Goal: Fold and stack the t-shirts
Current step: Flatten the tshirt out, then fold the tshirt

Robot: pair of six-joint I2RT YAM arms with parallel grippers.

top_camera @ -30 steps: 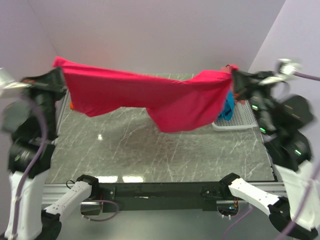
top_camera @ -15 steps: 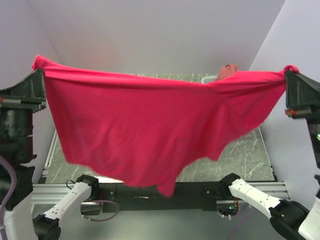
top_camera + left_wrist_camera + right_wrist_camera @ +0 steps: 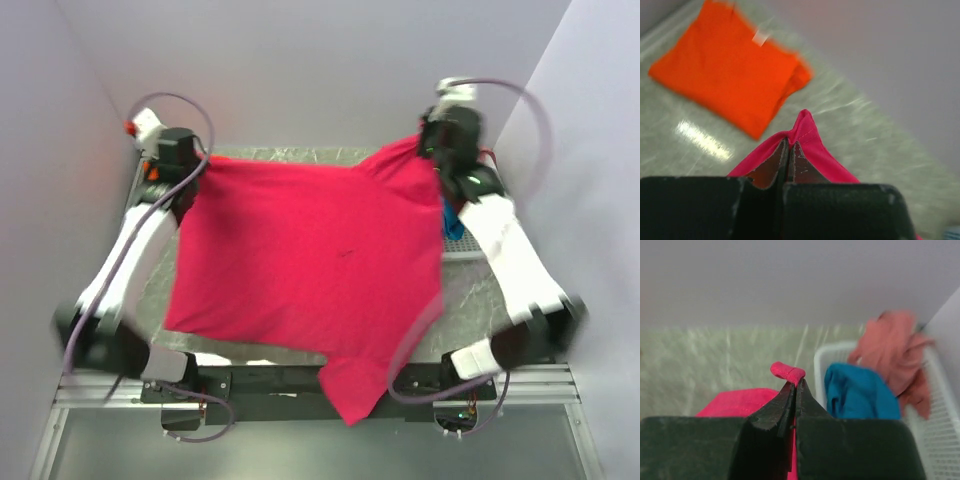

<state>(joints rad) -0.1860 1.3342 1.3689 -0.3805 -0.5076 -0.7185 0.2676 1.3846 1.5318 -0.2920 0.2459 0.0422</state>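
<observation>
The magenta-red t-shirt [image 3: 310, 270] hangs spread wide between both grippers over the table, its lower edge draping past the near edge. My left gripper [image 3: 196, 166] is shut on its far left corner, seen pinched in the left wrist view [image 3: 801, 131]. My right gripper [image 3: 428, 146] is shut on its far right corner, seen in the right wrist view [image 3: 788, 373]. A folded bright orange t-shirt [image 3: 732, 70] lies on the table at the far left. The teal blue t-shirt [image 3: 860, 392] and dusty pink t-shirt [image 3: 897, 357] lie crumpled in the basket.
The white mesh basket [image 3: 940, 425] stands at the far right of the grey marbled table [image 3: 860, 130]. Lilac walls close in the back and both sides. The arm bases sit on the black rail [image 3: 260, 382] at the near edge.
Both grippers have swung from high and near the camera out to the far side of the table, carrying the magenta-red shirt, which now hangs lower and spread over the table.
</observation>
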